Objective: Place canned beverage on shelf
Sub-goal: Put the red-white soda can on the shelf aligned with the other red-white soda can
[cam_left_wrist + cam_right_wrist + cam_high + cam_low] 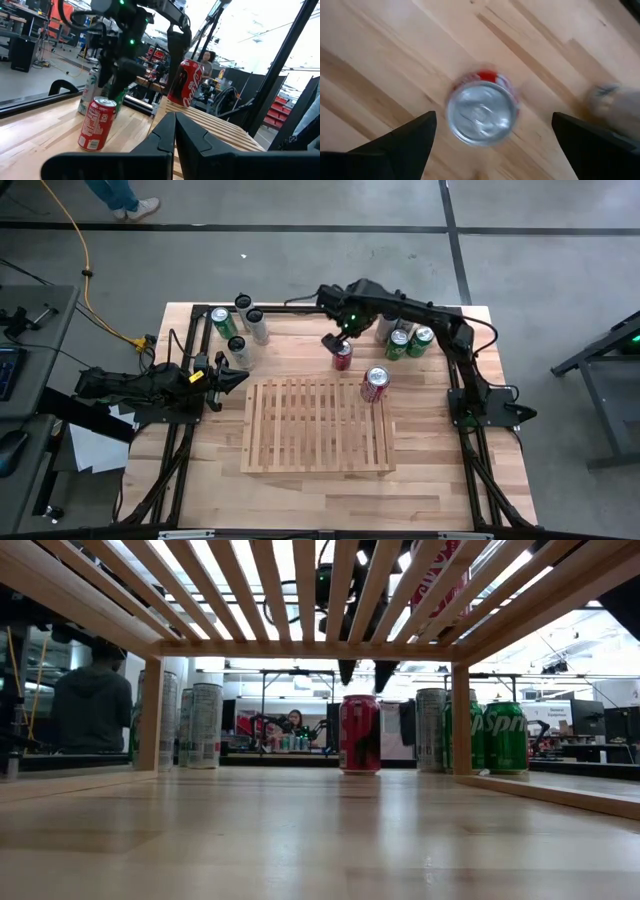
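1. Slatted and pale, the shelf (318,425) lies flat in the middle of the wooden table (200,490); in the low view its slats (300,590) pass close overhead, carried on short wooden legs (151,712).
2. One red can (374,383) stands upright on the shelf's far right corner, just inside the edge.
3. Beyond the shelf's far edge, a second red can (342,356) stands upright on the bare table, apart from the shelf; the low view shows it between the legs (360,734).
4. Directly above that second can hangs the right gripper (337,342), its fingers spread wide. The right wrist view looks straight down on the can's silver top (480,112), with one dark finger (402,140) on each side and neither touching it.
5. At the table's left side, the left gripper (232,378) is held well above the tabletop, pointing toward the shelf, its fingers (172,137) pressed together on nothing.
6. Near the far left corner of the table stand four cans (240,325): one green, the others black-topped.
7. Near the far right corner, green cans (410,342) stand in a tight group beside the right arm.
8. Behind the table, the low view shows a person in a dark top (92,710) at the left and another person (295,722) farther off.
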